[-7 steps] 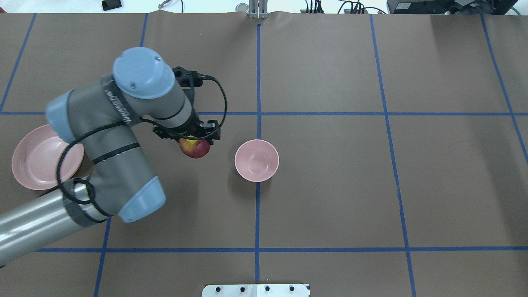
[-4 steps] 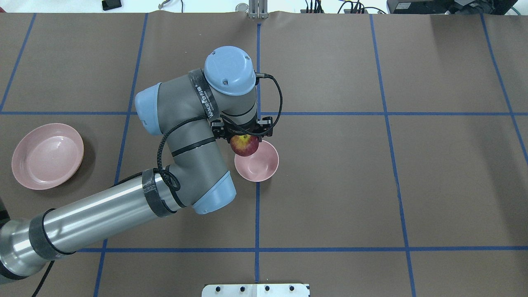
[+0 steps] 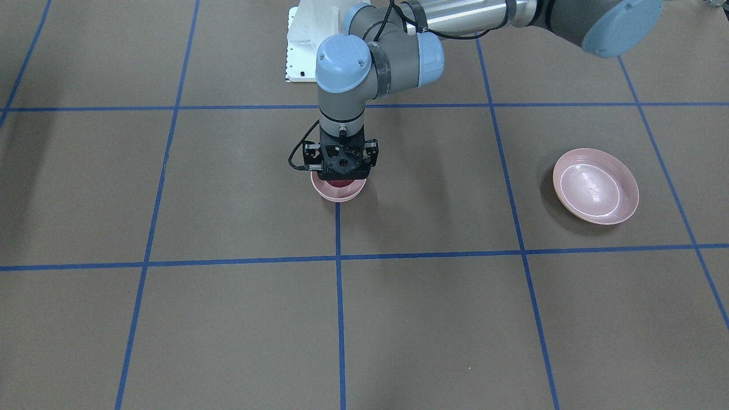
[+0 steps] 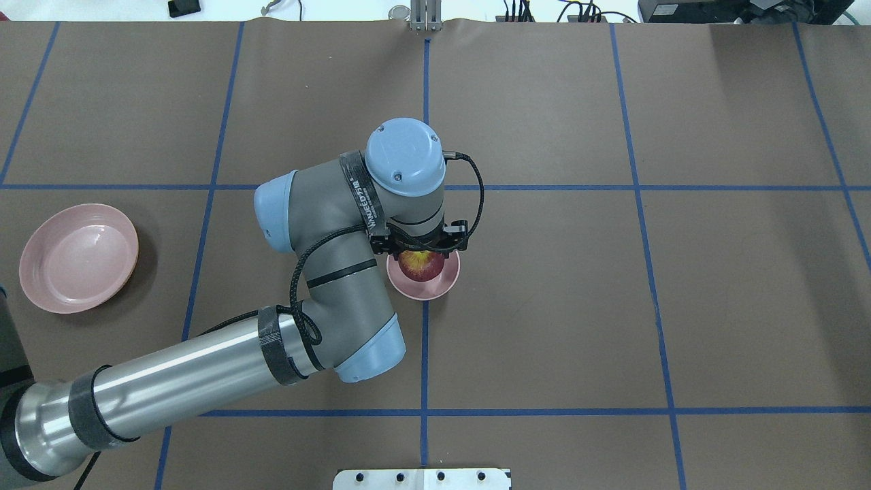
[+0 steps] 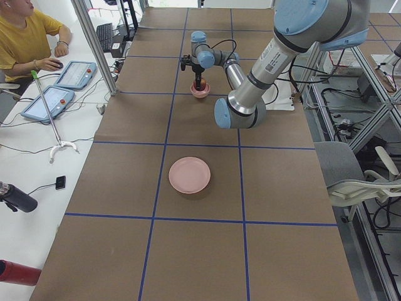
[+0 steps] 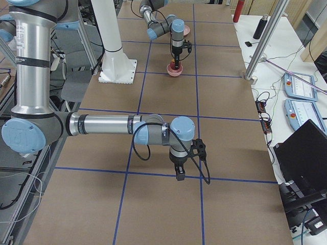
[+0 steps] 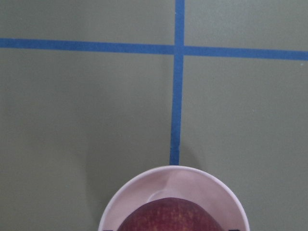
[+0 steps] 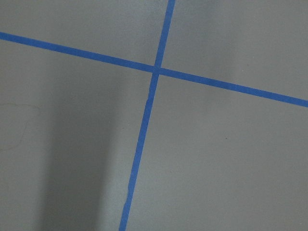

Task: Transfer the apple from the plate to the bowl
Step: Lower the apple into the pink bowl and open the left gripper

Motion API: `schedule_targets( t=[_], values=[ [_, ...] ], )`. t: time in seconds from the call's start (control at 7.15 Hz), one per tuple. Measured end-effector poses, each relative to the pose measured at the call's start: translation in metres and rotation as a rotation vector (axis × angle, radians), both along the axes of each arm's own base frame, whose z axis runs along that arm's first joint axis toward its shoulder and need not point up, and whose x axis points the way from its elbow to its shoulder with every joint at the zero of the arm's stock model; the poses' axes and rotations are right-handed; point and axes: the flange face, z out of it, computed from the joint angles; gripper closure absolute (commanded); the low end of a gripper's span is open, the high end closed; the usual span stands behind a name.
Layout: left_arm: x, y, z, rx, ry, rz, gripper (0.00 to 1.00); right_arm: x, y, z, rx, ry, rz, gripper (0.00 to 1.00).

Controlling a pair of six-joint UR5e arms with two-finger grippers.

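The dark red apple (image 4: 420, 265) with its yellow-green patch sits between the fingers of my left gripper (image 4: 420, 256), which is shut on it. It is held low inside the small deep pink bowl (image 4: 426, 290) at the table's middle. The front-facing view shows the gripper (image 3: 340, 177) down at the bowl's rim (image 3: 340, 196), with a sliver of apple (image 3: 342, 184). The left wrist view shows the apple (image 7: 168, 216) over the bowl (image 7: 178, 180). The wide pink plate (image 4: 78, 258) lies empty at the far left. My right gripper (image 6: 179, 176) shows only in the exterior right view, low over bare table; I cannot tell its state.
The brown table cover carries a blue tape grid. A white mounting plate (image 4: 422, 478) sits at the near edge. A person (image 5: 25, 37) sits by control tablets beyond the far side. Metal posts (image 6: 263, 41) stand along that side.
My left arm has carried the apple to the right, from beside the bowl to over it, and lowered it into the bowl. The plate is now fully uncovered.
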Motion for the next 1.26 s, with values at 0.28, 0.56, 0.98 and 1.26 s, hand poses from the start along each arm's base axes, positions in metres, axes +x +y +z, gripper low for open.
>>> schedule_targets(
  t=[0.28,0.56,0.98,1.26],
  values=[
    [0.007,-0.002,0.007,0.007,0.009,0.001,0.03,0.000,0.000,0.000,0.000,0.000,0.000,0.00],
    [0.008,-0.002,0.011,0.008,0.011,0.002,0.03,0.000,0.000,0.000,0.001,0.000,0.000,0.00],
    [0.001,-0.001,0.003,0.020,0.026,0.003,0.03,0.000,0.000,-0.001,0.002,-0.001,0.000,0.00],
    [-0.030,0.006,-0.009,0.044,0.061,-0.002,0.03,0.000,0.000,-0.001,0.002,0.000,0.000,0.00]
  ],
)
